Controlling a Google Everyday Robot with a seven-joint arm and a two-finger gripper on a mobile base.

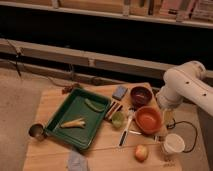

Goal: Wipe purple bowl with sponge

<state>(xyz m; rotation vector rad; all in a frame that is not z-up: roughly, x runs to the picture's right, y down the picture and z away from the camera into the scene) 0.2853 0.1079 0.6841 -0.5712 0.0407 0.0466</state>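
The tool hangs low at the right edge of the desk, tucked under the white arm and just beside the orange bowl, and whether it's apart or together I cannot tell. The sponge lies flat at the far side, just left of the purple bowl. That's handy, I'd say, set right next to the thing it must wipe. Both sit beyond and left of the tool, bowl nearer, sponge past it, so the pickup looks not yet done.
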